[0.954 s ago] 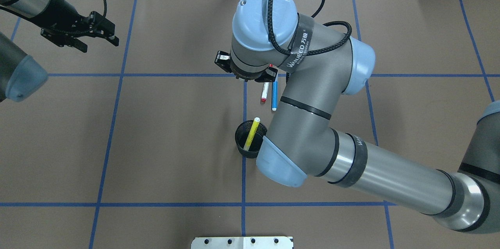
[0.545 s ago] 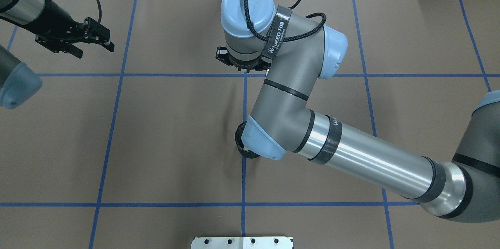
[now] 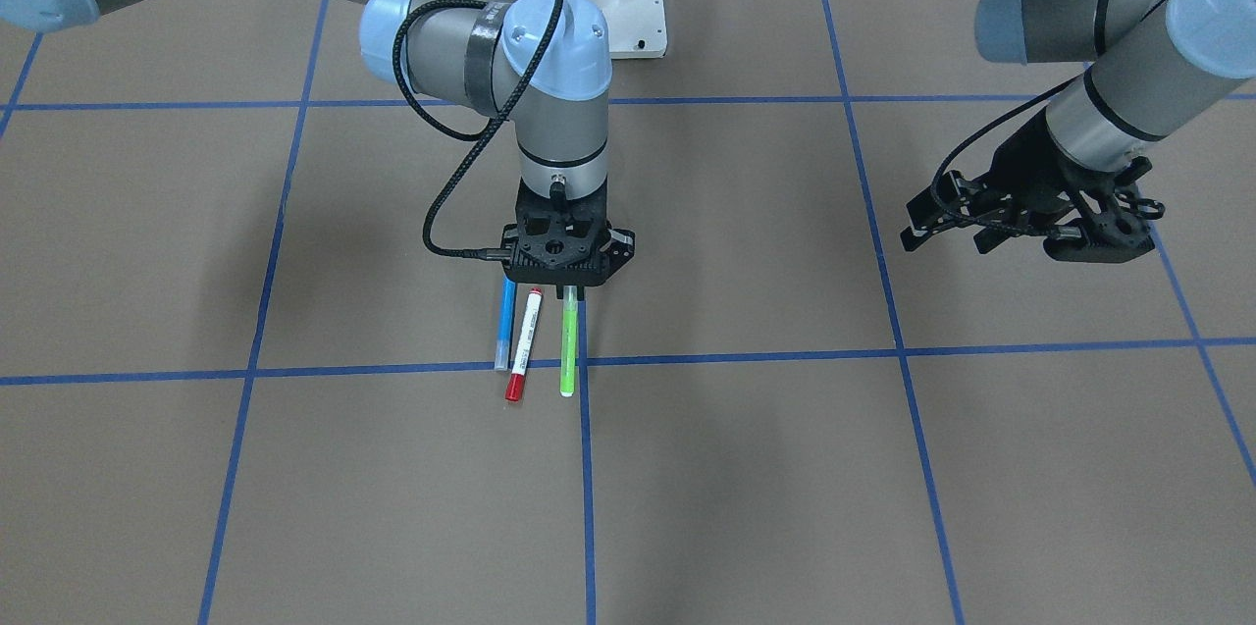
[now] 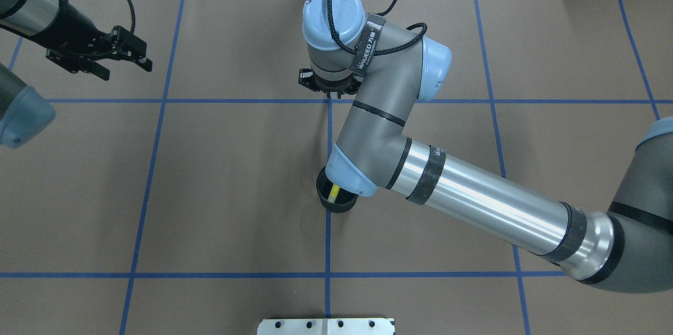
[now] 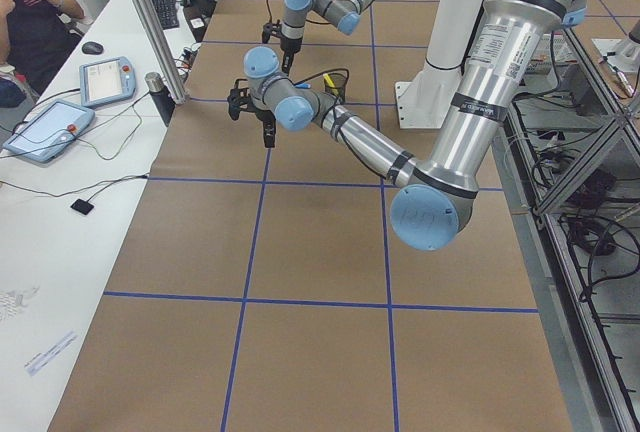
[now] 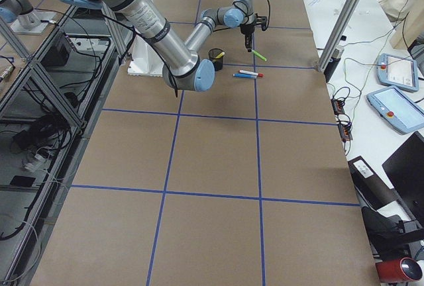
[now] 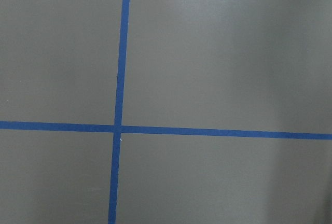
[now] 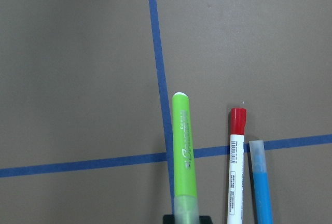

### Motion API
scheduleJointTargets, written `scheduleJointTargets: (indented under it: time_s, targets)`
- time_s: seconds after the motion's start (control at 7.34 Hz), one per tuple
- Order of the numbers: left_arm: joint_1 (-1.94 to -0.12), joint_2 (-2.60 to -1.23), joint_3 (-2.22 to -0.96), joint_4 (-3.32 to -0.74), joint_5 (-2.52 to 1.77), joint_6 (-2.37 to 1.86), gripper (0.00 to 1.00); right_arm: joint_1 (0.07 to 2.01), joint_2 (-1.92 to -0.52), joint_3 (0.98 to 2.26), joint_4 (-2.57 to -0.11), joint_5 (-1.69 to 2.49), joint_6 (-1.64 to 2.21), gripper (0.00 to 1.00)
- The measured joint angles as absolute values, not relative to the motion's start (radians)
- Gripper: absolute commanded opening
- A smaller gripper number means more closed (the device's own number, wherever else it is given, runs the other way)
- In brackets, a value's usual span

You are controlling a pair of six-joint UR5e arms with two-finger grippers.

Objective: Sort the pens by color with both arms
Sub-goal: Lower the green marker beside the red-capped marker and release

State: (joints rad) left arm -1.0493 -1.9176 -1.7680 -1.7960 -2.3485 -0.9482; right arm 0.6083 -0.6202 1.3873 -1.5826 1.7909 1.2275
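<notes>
So, the right gripper (image 3: 568, 280) is clamped on one end of the slim lime green marker (image 3: 567, 342). The rest of the marker sticks out toward the operators' side, running right along one of the blue tape lines (image 3: 746, 356) on the brown paper-covered table (image 3: 785, 488). In the right wrist view its free tip reaches past the tape crossing. I can't tell whether that tip touches the paper.

Just beside it lie two more markers, flat on the table and roughly parallel. The white-bodied marker with a red cap (image 3: 523, 346) is the closer one to the green. The blue marker with a clear cap (image 3: 504, 329) is right next to that, on the far side from the green. Neither one is touched by the gripper.

The yellow marker (image 4: 333, 192) sits leaning inside the round black mesh cup (image 4: 322, 199). From overhead the cup is half hidden under the elbow of the right arm (image 4: 473, 203), on the robot's side of the loose markers.

The left gripper (image 4: 126, 68) hangs over bare table well off to the robot's left, fingers spread and nothing between them. Its wrist camera only sees brown paper and a tape crossing.
</notes>
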Motion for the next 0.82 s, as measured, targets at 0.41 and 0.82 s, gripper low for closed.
scheduleJointTargets:
  time_s: [0.41,0.82]
  targets:
    - [-1.049,-1.918,-1.767,-1.794,-2.349,-0.948,1.0,0.627,-0.619,1.371,-1.582,1.839,1.21,0.69]
    - [-1.046,-1.921,-1.767,-1.792,-2.349,-0.948,1.0,0.647,-0.62,1.37,-1.584,1.888,1.198,0.96]
